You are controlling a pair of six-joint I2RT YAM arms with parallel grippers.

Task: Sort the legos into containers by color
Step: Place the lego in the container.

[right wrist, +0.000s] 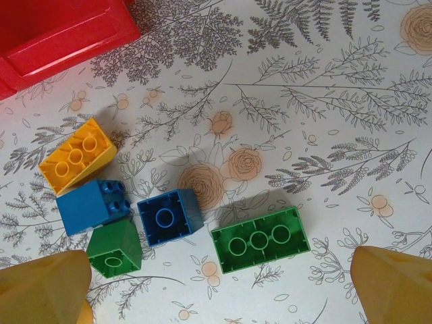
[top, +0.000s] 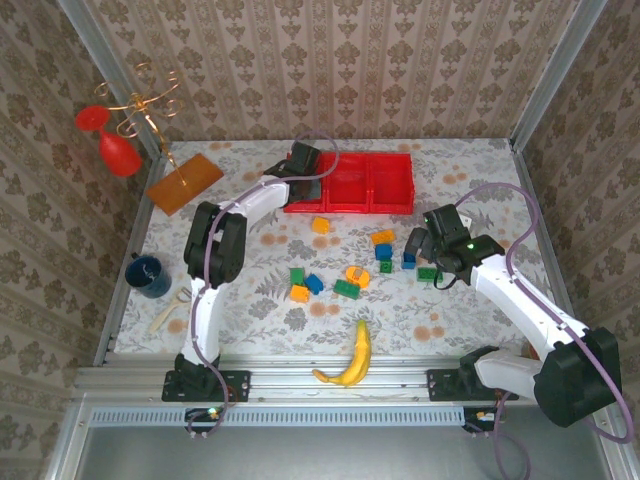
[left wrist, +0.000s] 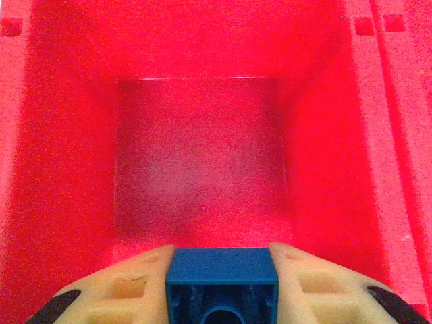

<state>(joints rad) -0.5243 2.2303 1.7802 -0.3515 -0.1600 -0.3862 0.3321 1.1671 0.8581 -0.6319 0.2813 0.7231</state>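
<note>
Holding one blue lego (left wrist: 223,271) in left gripper (left wrist: 221,260), cream fingers (left wrist: 138,277) clenched on its two side faces, hollow underside toward the wrist cam. Parked over the 9 o'clock compartment (left wrist: 202,155) of the red tray (top: 385,185), at 12 o'clock on the table (top: 260,330); aimed at a slant down into it to drop inside the walls, not on a rim. Seeing no bricks on that compartment's floor, so probably claiming it for blue, judgement only. Cannot tell height above the floor.

Hovering right gripper (right wrist: 217,287) over the cluster at 3 o'clock of the loose pile, spread wide, nothing between the fingertips (right wrist: 40,290). Under it: three-stud green lego (right wrist: 260,239), single-stud blue lego (right wrist: 169,216) just at its 9 o'clock, then second blue lego (right wrist: 91,204), small green lego (right wrist: 115,248) and orange lego (right wrist: 76,156) packed together further toward 9. Looks staged wide to straddle one brick from above. Would take the three-stud green first: apart from the others, clean to straddle. Would leave the single-stud blue for later: crowded on its 9 o'clock side, likely to nudge neighbours.

Seeing the other legos scattered mid-table, between tray and banana (top: 350,360) at 6 o'clock; sorting barely begun by the look of it. Next for left: open, drop, lift clear of the tray wall
</note>
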